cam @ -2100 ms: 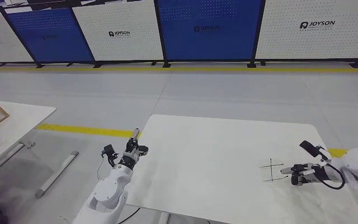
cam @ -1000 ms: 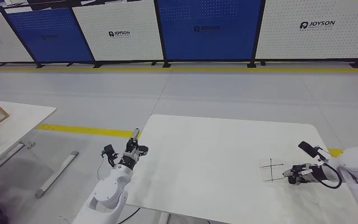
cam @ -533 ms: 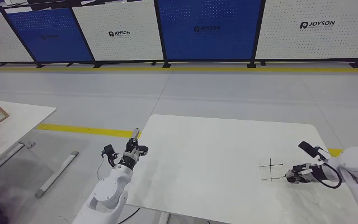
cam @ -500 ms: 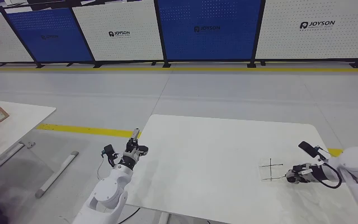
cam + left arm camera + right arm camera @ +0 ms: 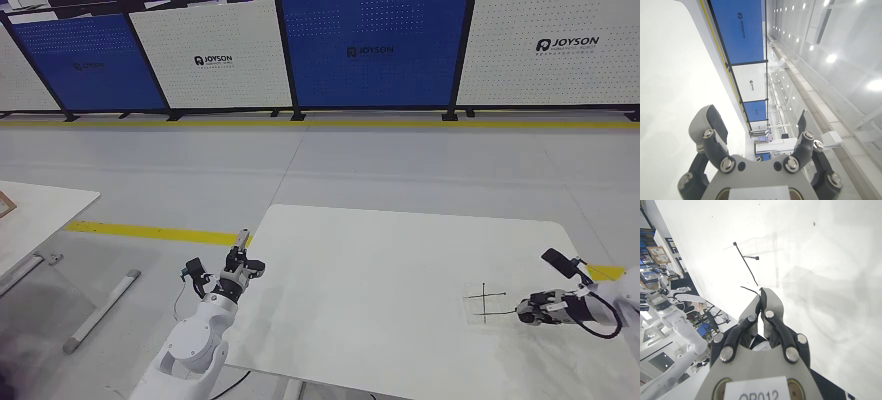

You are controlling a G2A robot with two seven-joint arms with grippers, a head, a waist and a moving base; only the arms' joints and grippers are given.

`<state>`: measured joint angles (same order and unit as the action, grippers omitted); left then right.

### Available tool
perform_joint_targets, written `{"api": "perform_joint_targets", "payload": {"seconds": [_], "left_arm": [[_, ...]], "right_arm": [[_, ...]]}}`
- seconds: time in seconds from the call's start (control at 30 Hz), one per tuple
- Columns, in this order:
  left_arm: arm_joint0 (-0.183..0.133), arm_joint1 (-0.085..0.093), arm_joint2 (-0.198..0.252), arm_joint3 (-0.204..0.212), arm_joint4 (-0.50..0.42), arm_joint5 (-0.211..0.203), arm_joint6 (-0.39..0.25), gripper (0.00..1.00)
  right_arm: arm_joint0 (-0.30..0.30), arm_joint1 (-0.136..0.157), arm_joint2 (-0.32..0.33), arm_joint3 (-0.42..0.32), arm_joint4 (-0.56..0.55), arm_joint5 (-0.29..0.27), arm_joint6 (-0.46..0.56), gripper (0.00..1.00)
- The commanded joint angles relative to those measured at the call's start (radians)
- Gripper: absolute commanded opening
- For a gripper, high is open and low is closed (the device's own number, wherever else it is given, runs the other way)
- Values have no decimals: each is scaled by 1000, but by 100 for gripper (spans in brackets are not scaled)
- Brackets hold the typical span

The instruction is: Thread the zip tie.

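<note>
White table (image 5: 380,280), pegboard screens (image 5: 370,50) behind. My right gripper (image 5: 761,291) sits near the table's right edge, fingers pressed together on what looks like the head end of a zip tie (image 5: 751,290). A second tie (image 5: 747,266) lies just ahead, its head pointing away. My left gripper (image 5: 761,121) hangs with fingers wide apart at the left edge, well apart from the ties. As I judge it, the pinch is at the very fingertips, so the head may slip or bend. I could also snag the wrong tie nearby.

Left tool (image 5: 759,117) agape, right tool (image 5: 761,293) clamped.
</note>
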<state>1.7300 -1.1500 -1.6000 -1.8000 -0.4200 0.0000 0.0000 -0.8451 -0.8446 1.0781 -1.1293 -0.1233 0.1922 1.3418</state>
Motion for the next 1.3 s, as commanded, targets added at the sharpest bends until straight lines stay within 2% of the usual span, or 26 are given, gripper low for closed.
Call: {"api": "perform_joint_targets", "payload": {"seconds": [0.0, 0.17, 0.9, 1.03, 1.1, 1.17, 1.27], "left_arm": [[0, 0, 0, 0, 0, 0, 0, 100], [0, 0, 0, 0, 0, 0, 0, 100], [0, 0, 0, 0, 0, 0, 0, 100], [0, 0, 0, 0, 0, 0, 0, 100], [0, 0, 0, 0, 0, 0, 0, 100], [0, 0, 0, 0, 0, 0, 0, 100], [0, 0, 0, 0, 0, 0, 0, 100]], "right_arm": [[-22, 11, 32, -29, 5, -2, -4, 0], [-115, 41, 142, -107, 92, -53, 13, 0], [-117, 41, 141, -109, 92, -56, 7, 0], [-135, 37, 142, -145, 124, -110, -47, 0], [-151, 37, 168, -156, 187, -168, -78, 0], [-180, 40, 202, -183, 252, -254, -84, 0], [-214, 45, 234, -252, 289, -311, -106, 0]]}}
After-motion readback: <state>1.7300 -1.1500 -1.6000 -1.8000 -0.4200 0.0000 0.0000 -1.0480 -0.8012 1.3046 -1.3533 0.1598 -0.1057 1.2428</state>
